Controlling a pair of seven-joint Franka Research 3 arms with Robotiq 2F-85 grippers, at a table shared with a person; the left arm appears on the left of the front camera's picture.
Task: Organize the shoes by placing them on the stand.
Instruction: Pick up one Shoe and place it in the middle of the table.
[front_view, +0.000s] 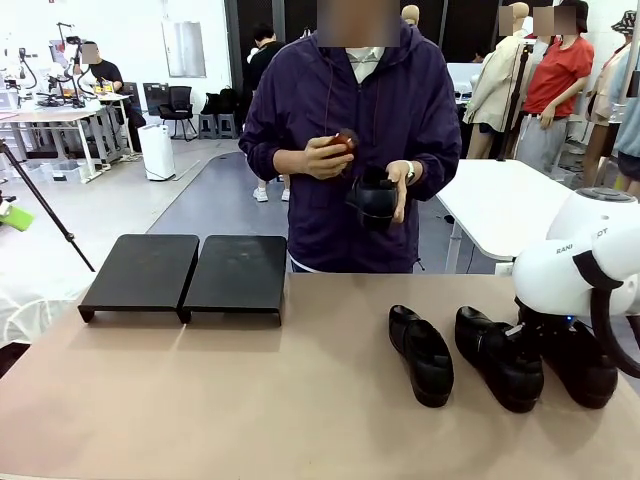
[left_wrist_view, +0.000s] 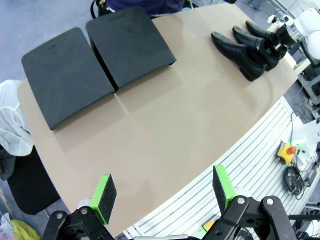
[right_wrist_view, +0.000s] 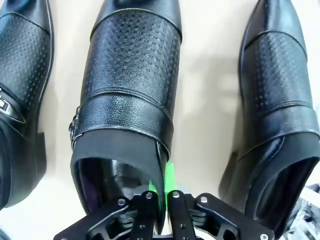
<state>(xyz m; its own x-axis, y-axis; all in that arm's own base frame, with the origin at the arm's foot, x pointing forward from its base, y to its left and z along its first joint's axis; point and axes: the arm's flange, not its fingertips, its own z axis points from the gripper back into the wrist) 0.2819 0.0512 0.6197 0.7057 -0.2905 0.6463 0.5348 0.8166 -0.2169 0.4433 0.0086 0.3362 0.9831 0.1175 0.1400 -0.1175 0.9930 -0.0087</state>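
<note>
Your right gripper (right_wrist_view: 162, 181) pinching the collar of a glossy black perforated-leather loafer (right_wrist_view: 132, 75), left gripper (left_wrist_view: 163, 191) spread wide, empty, over the tan bench (left_wrist_view: 165, 125)

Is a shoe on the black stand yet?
No, three shoes sit on the table apart from the stand; a person holds another shoe.

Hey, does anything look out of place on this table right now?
One shoe is off the table, in the person's hand. The other three shoes stand in a row on the table, none on the stand. The right gripper pinches the middle one's collar.
</note>
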